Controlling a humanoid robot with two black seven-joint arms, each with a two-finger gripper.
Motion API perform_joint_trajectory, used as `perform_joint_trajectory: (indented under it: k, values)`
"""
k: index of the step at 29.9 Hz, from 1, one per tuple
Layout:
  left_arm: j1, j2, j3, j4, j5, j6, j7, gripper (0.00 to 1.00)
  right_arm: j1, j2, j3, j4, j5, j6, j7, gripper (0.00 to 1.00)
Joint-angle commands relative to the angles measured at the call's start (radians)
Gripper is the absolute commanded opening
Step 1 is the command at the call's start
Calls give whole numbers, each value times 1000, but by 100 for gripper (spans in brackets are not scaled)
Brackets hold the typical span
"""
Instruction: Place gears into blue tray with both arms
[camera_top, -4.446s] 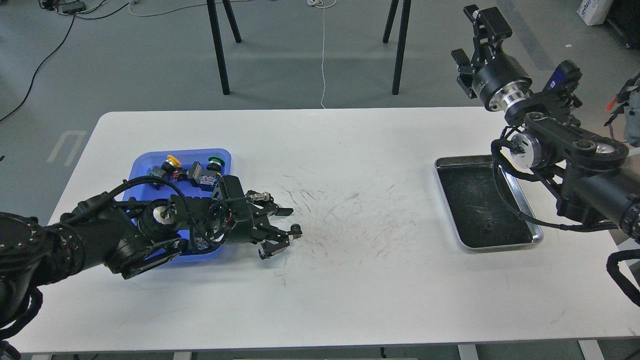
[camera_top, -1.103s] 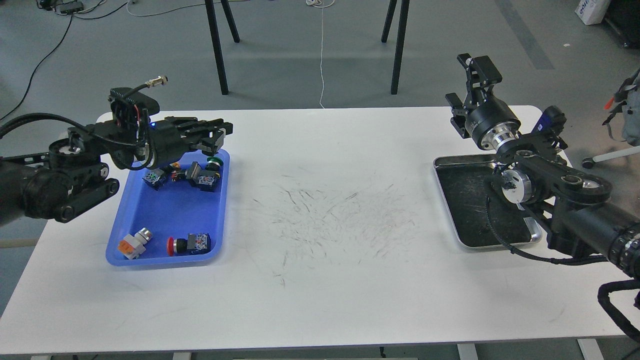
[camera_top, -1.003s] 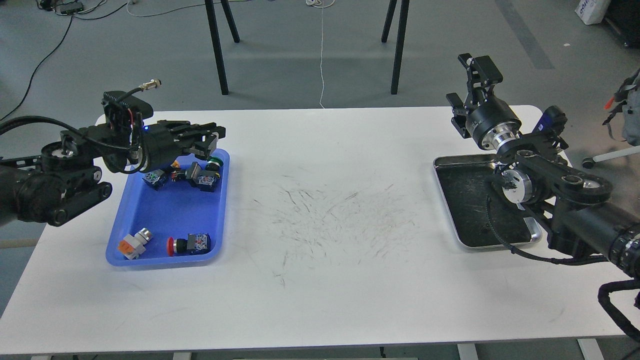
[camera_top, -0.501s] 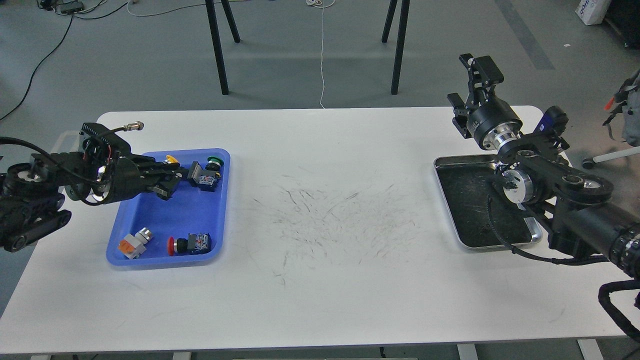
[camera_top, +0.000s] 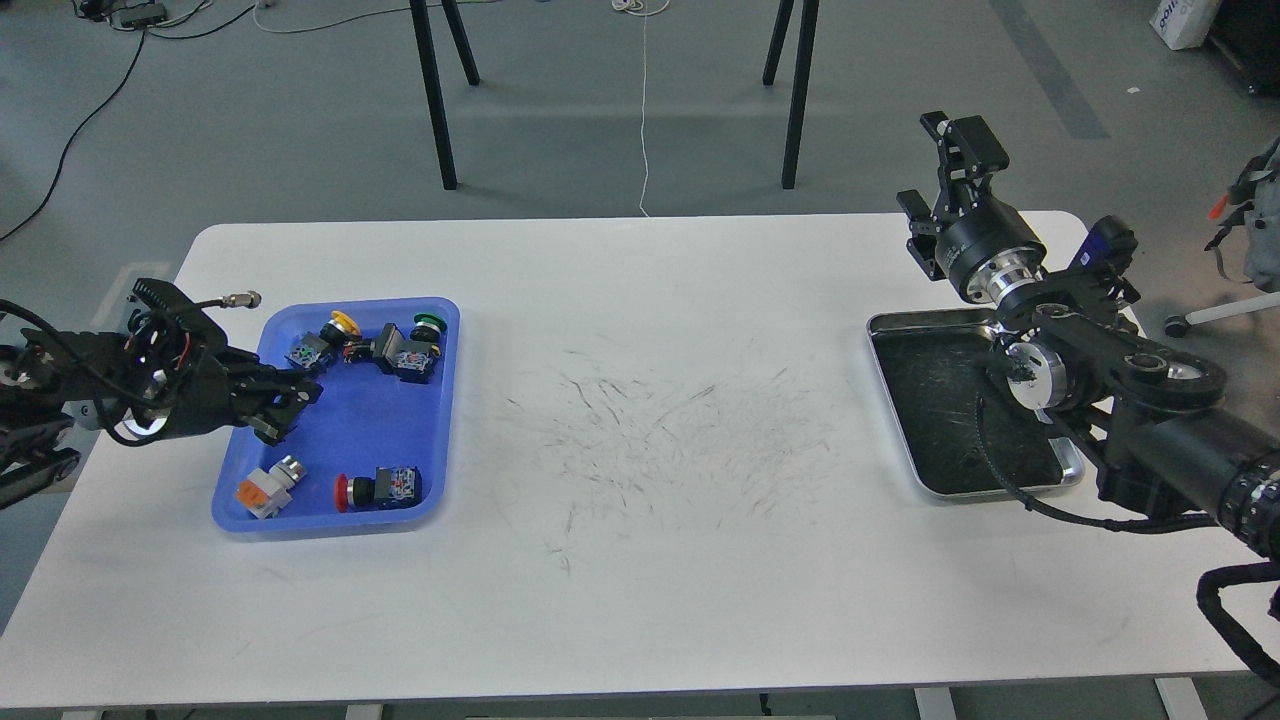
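Note:
The blue tray (camera_top: 350, 430) lies on the left of the white table (camera_top: 660, 560). It holds several push-button switches. I cannot make out any gears in the tray, on the table or in either gripper. My left gripper (camera_top: 287, 410) hangs low over the tray's left rim, pointing right. Its fingers stand a little apart with nothing between them. My right gripper (camera_top: 940, 170) is raised beyond the table's far right corner. It is open and empty.
A steel tray (camera_top: 940, 400) with a dark scratched floor lies at the right, partly under my right arm. In the blue tray are a green button (camera_top: 428, 323), a yellow one (camera_top: 342, 320), a red one (camera_top: 345, 490) and an orange-and-white switch (camera_top: 265, 487). Black table legs stand behind.
My left arm has drawn back left, from beyond the tray's right rim to its left rim. It held nothing 4.4 s ago. The right arm has come down a little.

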Motion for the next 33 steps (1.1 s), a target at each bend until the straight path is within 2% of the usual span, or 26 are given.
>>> perform_joint_trajectory:
  k: [1,33]
  values:
    - [3,3,4,-5,8,0,0,19,0,0,0,0,0,0,0,97]
    - [34,-11,8,7,8,1,0,22,8,8,-12,-2,-5,-2,0,97]
